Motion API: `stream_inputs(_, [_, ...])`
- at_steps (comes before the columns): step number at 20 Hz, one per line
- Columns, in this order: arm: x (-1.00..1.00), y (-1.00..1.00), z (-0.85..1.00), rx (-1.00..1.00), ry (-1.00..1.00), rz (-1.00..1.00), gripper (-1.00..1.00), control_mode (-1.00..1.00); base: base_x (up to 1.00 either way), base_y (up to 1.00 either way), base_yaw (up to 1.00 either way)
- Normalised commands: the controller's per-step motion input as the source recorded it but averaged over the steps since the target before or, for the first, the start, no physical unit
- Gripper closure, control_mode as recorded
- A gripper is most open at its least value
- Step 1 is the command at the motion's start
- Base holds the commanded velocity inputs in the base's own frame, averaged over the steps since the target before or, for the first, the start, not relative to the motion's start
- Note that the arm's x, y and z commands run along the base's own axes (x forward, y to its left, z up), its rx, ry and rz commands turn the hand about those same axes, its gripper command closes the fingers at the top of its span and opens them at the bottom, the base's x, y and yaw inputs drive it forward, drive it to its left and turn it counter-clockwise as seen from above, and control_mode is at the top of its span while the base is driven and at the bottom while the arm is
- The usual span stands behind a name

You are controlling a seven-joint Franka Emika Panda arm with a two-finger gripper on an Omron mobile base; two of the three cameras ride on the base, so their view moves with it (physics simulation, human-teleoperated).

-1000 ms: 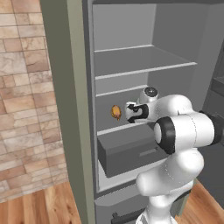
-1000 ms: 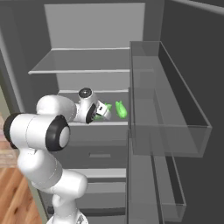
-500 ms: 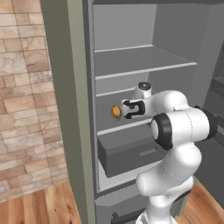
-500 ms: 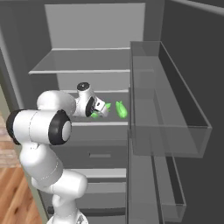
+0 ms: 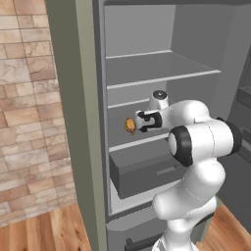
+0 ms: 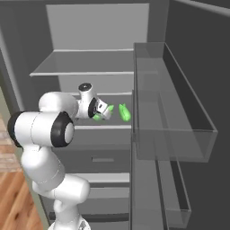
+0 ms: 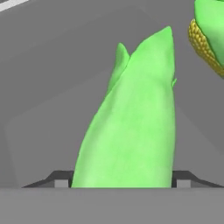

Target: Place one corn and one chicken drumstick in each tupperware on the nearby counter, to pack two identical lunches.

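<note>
A white robot arm reaches into an open refrigerator, its hand (image 6: 102, 112) held over the middle shelf (image 6: 112, 127) and pointing down. Seen from the camera on the hand, a bright-green corn (image 7: 133, 127) lies squarely between the two dark fingertips (image 7: 61, 179), its thick end nearest the hand and its pointed tip running up the view, so the cob lies flat across the hand's downward reach. The jaws straddle the cob on both sides, partly parted; whether the pads already press on it cannot be told, so the grip reads as closing rather than made. Just beyond and to one side lies a second corn (image 6: 124, 112), its husk peeled back to show yellow kernels in the hand view, close to the first but apart from it. From the left base camera, a brown-orange chicken drumstick (image 5: 130, 126) rests on the same shelf just off the hand's other side, near the fridge's left wall. The arm stands folded, elbow back and forearm horizontal, wrist above the shelf. Judged from this, the step in hand is picking up the first cob; packing the lunches has scarcely begun.
</note>
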Motion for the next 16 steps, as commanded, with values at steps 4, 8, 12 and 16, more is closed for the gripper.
stream_inputs(4, [-1.00, 0.01, -0.47, 0.00, -0.09, 0.00, 1.00, -1.00, 0.00, 0.00, 0.00])
stream_inputs(8, [-1.00, 0.05, 0.09, 0.00, 0.00, 0.02, 1.00, -1.00, 0.00, 0.00, 0.00])
stream_inputs(12, [-1.00, 0.00, 0.71, 0.00, 0.00, 0.10, 1.00, -1.00, 0.00, 0.00, 0.00])
stream_inputs(16, [-1.00, 0.02, 0.93, 0.00, 0.06, 0.19, 1.00, -1.00, 0.00, 0.00, 0.00])
